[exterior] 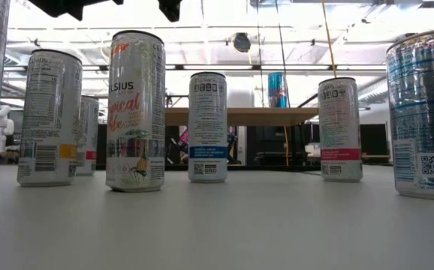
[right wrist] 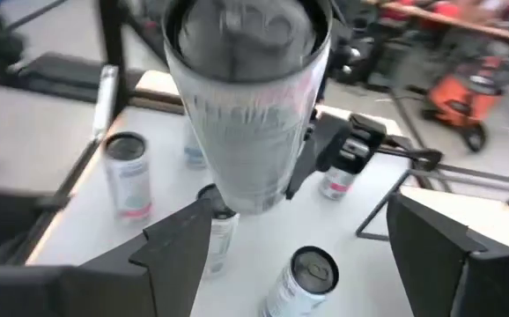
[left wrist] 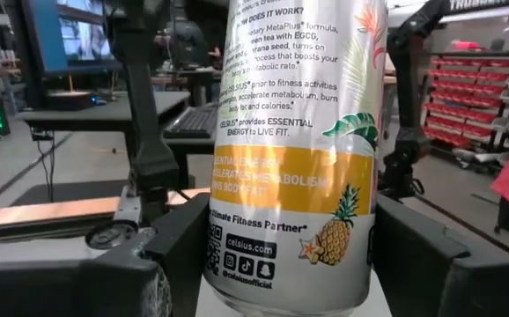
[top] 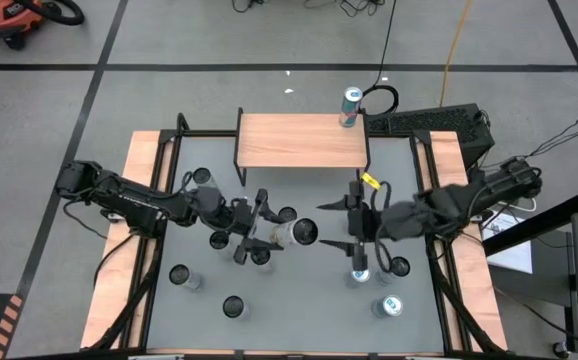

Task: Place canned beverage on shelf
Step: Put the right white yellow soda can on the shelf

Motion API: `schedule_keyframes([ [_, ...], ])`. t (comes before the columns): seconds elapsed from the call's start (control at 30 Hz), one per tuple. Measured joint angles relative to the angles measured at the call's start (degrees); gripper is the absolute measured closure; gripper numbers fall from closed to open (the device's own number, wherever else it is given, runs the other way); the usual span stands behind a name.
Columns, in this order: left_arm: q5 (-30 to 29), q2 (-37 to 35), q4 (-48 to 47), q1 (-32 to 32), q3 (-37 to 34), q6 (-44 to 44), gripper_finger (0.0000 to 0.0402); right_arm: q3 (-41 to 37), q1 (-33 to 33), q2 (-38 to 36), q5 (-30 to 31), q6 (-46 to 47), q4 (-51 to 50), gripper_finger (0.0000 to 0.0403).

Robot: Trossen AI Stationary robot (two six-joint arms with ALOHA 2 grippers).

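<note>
My left gripper is shut on a white can with a yellow band and a pineapple print, held above the table's middle. The can also shows in the high view, tilted with its top end toward the table's right. My right gripper is open. Its fingers stop short of the can's top end, apart from it. The shelf, a wood plank on thin black legs, stands at the table's far edge. A blue and red can stands at its far right corner. My left gripper pinches the can's lower body, close to its bottom end, between its two fingers. The fingers come about level from the table's left and lie across the can. The can is lifted clear of the table, tilted with its top toward my right gripper.
Several cans stand on the grey table around both grippers, among them cans at the left, near the front, at the front right and under my right gripper. A keyboard lies at the far right.
</note>
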Motion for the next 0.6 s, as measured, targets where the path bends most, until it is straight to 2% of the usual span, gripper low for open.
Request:
schedule_keyframes([
  [0.13, -4.7, 0.0, 1.6, -0.1, 0.0, 0.8, 0.015, -6.7, 1.2, -1.3, 7.9, 6.8, 14.3, 0.0126],
  [0.27, -9.7, 0.1, 1.8, -0.1, 0.0, 2.6, 0.015, -8.6, 1.1, -0.4, 9.3, 10.5, 22.2, 0.0126],
  [0.43, -13.2, 0.7, 2.5, -0.1, 0.0, 4.0, 0.015, -6.0, 0.6, -0.3, 9.7, 10.3, 20.8, 0.0126],
  [0.6, -14.7, 0.7, 2.5, 0.0, 0.0, 4.4, 0.015, 2.3, 0.6, 0.2, 12.0, 10.3, 6.9, 0.0126],
])
